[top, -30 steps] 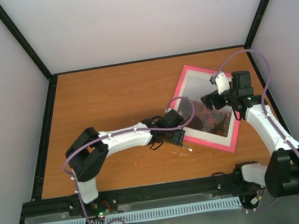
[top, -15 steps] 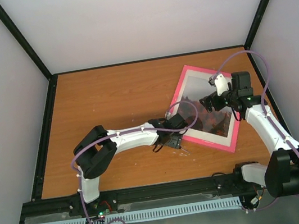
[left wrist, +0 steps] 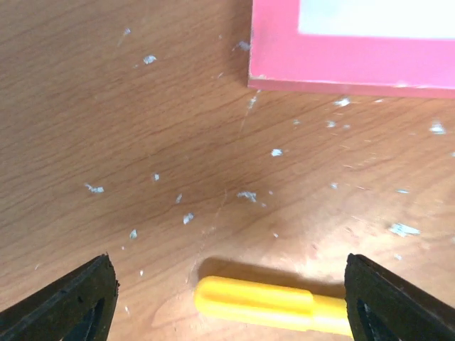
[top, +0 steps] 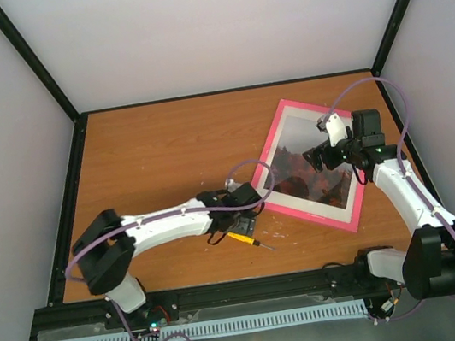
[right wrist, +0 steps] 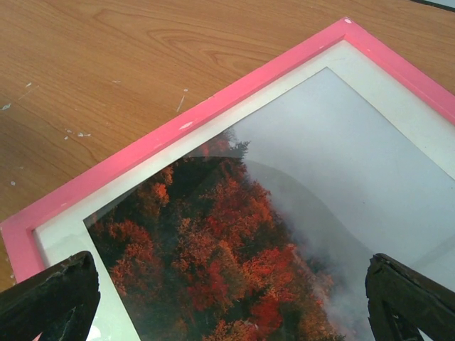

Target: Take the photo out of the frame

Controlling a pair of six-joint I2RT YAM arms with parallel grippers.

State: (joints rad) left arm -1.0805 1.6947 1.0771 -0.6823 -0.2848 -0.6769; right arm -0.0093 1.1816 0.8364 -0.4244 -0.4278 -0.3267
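Note:
The frame (top: 273, 147), thin and bright pink, lies flat at the right of the table with the photo (top: 306, 177) inside, red-orange trees under a misty sky. A white mat (right wrist: 62, 235) borders the photo (right wrist: 234, 234) inside the frame (right wrist: 178, 133). My right gripper (top: 319, 156) hovers open over the photo, its fingers (right wrist: 50, 302) wide apart and holding nothing (right wrist: 231, 305). My left gripper (top: 243, 224) is open just off the frame's near-left corner (left wrist: 341, 67). A yellow-handled screwdriver (left wrist: 270, 304) lies loose on the table between the left gripper's (left wrist: 231, 309) fingers.
The screwdriver (top: 243, 238) points its metal tip toward the near right. Small white flecks (left wrist: 247, 195) litter the wooden table (top: 149, 166) near the frame. Black rails edge the table, with grey walls behind.
My left arm has drawn back to the left and nearer, away from the frame's edge. The screwdriver now lies on the table under the left gripper. The right arm has stayed put.

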